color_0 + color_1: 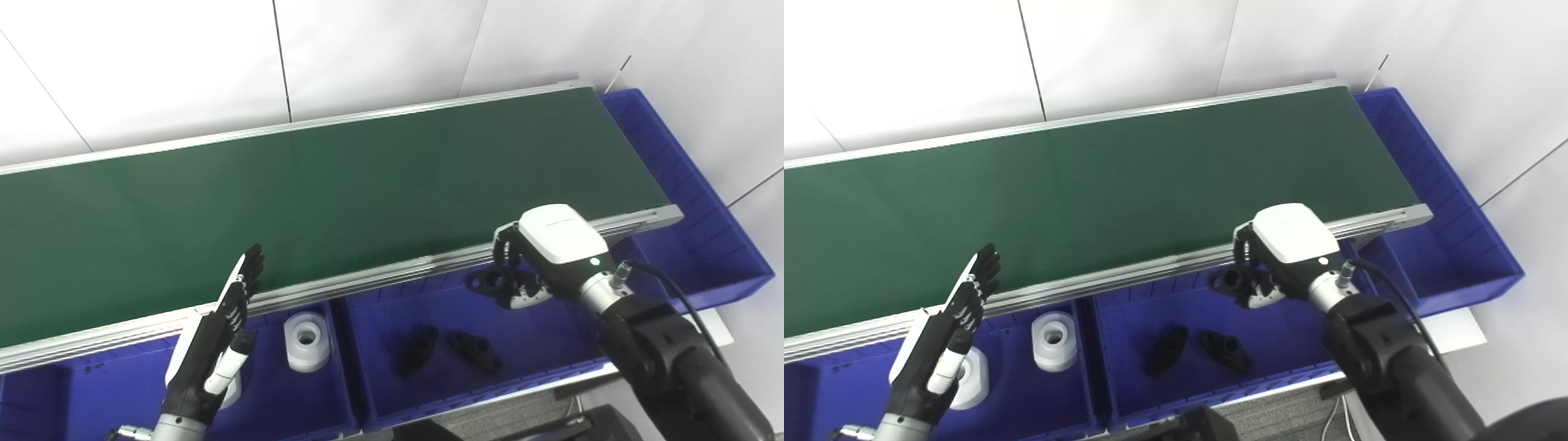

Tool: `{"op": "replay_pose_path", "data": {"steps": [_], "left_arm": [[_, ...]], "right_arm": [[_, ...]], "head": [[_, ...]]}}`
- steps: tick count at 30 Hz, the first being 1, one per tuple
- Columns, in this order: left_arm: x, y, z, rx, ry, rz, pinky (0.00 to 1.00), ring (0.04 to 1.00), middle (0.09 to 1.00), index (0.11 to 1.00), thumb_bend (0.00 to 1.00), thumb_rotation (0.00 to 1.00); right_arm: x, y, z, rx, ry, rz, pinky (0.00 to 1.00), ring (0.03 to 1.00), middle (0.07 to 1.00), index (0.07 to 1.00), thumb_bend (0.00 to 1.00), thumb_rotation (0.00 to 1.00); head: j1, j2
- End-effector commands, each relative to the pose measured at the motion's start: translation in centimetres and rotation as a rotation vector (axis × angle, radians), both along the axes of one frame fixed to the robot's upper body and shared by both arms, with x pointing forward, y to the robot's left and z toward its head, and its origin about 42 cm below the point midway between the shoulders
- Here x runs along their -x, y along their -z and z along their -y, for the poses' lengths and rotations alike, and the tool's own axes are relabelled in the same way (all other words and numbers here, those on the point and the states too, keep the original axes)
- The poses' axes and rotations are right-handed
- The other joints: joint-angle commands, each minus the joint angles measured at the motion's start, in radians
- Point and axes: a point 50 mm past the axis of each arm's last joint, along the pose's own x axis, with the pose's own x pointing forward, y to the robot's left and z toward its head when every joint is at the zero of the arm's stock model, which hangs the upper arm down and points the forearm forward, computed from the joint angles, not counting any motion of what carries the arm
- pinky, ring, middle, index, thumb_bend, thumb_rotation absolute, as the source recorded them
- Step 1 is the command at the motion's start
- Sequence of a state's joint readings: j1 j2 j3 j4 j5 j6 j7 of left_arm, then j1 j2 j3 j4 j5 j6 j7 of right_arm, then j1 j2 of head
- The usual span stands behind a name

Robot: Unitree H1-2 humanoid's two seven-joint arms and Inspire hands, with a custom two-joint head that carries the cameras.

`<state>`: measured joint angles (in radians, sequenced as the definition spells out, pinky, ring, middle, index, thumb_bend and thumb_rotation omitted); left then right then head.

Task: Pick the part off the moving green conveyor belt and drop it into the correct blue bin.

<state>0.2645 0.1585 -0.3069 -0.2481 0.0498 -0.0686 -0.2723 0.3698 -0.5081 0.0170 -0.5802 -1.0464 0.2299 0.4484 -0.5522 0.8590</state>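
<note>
The left hand [211, 343] is hovering with its black fingers straight and apart, holding nothing, above the left blue plastic bin [269, 404], near the front rail of the green conveyor belt [343, 184]. Two white round plastic parts [306, 340] are lying in this bin. In the middle blue bin [539, 343], in front of the belt, two black flanged parts [447, 350] are resting on the floor. Above this bin, just before the rail, the right hand [539, 263] is gripping a black flanged part with a hole [490, 282], fingers curled around it. Beyond the belt's right end, a long blue bin [710, 214] is standing.
</note>
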Motion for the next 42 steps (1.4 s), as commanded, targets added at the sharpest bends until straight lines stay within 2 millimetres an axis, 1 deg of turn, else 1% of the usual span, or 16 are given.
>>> {"op": "replay_pose_path", "data": {"steps": [1,9,13,17,18,19,20,21,22,23,24,25,27,30,38,42], "left_arm": [[-0.3,-1.0,0.1,0.02,0.013,0.058,0.99,1.0,1.0,1.0,0.69,0.95],[-0.4,-1.1,0.1,0.019,0.008,0.06,0.98,1.0,1.0,1.0,0.7,0.95],[-0.5,-1.0,-0.1,0.013,0.009,0.062,0.98,1.0,1.0,1.0,0.69,0.95],[-0.6,-1.0,-0.1,0.012,0.011,0.062,0.98,1.0,1.0,1.0,0.7,0.95],[-0.6,-1.0,-0.1,0.013,0.011,0.062,0.98,1.0,1.0,1.0,0.7,0.95],[-0.6,-1.0,-0.1,0.013,0.011,0.061,0.98,1.0,1.0,1.0,0.7,0.95],[-0.6,-1.0,-0.1,0.013,0.01,0.061,0.98,1.0,1.0,1.0,0.69,0.95],[-0.6,-0.9,-0.1,0.012,0.01,0.06,0.98,1.0,1.0,1.0,0.69,0.95],[-0.5,-1.0,-0.1,0.012,0.011,0.06,0.98,1.0,1.0,1.0,0.69,0.95],[-0.5,-1.0,-0.1,0.013,0.011,0.061,0.98,1.0,1.0,1.0,0.69,0.95],[-0.5,-1.0,-0.1,0.014,0.012,0.061,0.98,1.0,1.0,1.0,0.69,0.95],[-0.5,-1.0,-0.1,0.015,0.012,0.061,0.98,1.0,1.0,1.0,0.7,0.95],[-0.5,-1.0,0.0,0.013,0.011,0.061,0.98,1.0,1.0,1.0,0.7,0.95],[-0.5,-1.0,0.0,0.009,0.008,0.062,0.98,1.0,1.0,1.0,0.7,0.95],[-0.5,-1.1,0.3,0.013,0.015,0.063,0.99,1.0,1.0,1.0,0.7,0.95],[-0.4,-1.1,0.4,0.012,0.014,0.061,0.98,1.0,1.0,1.0,0.68,0.95]], "right_arm": [[0.1,-1.2,0.9,0.049,-0.015,0.02,0.17,0.238,0.471,0.486,0.53,0.0],[0.9,-2.0,4.3,0.102,0.048,0.001,0.15,0.216,0.47,0.485,0.53,0.0],[1.3,-2.2,5.0,0.134,0.101,-0.035,0.14,0.202,0.47,0.486,0.53,0.0],[1.4,-2.2,5.2,0.148,0.128,-0.059,0.18,0.256,0.472,0.487,0.53,0.01],[1.5,-2.2,5.1,0.148,0.132,-0.072,0.25,0.346,0.469,0.504,0.52,0.07],[1.5,-2.2,5.1,0.144,0.135,-0.09,0.27,0.364,0.476,0.502,0.52,0.09],[1.5,-2.1,5.1,0.149,0.14,-0.116,0.36,0.461,0.539,0.564,0.69,0.34],[1.5,-2.1,5.2,0.153,0.143,-0.135,0.42,0.524,0.591,0.612,0.77,0.47],[1.5,-2.1,5.0,0.157,0.158,-0.179,0.46,0.557,0.618,0.637,0.81,0.54],[1.5,-2.1,4.9,0.158,0.17,-0.213,0.56,0.684,0.736,0.735,0.9,0.64],[1.4,-2.1,4.8,0.156,0.177,-0.237,0.6,0.739,0.786,0.778,0.95,0.68],[1.4,-2.1,4.7,0.155,0.182,-0.252,0.67,0.794,0.833,0.818,0.98,0.71],[1.3,-2.1,4.6,0.151,0.181,-0.258,0.71,0.816,0.851,0.835,1.0,0.71],[1.2,-2.1,4.5,0.15,0.171,-0.258,0.74,0.82,0.854,0.84,1.0,0.72],[0.8,-2.0,4.1,0.15,0.161,-0.248,0.76,0.829,0.858,0.853,1.0,0.79],[0.7,-2.1,3.7,0.143,0.136,-0.225,0.73,0.815,0.843,0.843,1.0,0.83]], "head": [[-0.002,0.003],[0.001,0.007],[0.002,0.007],[0.003,0.009],[0.004,0.01],[0.004,0.01],[0.004,0.01],[0.004,0.01],[0.007,0.012],[0.008,0.013],[0.008,0.013],[0.008,0.013],[0.011,0.014],[0.013,0.016],[0.024,0.016],[0.035,0.012]]}}
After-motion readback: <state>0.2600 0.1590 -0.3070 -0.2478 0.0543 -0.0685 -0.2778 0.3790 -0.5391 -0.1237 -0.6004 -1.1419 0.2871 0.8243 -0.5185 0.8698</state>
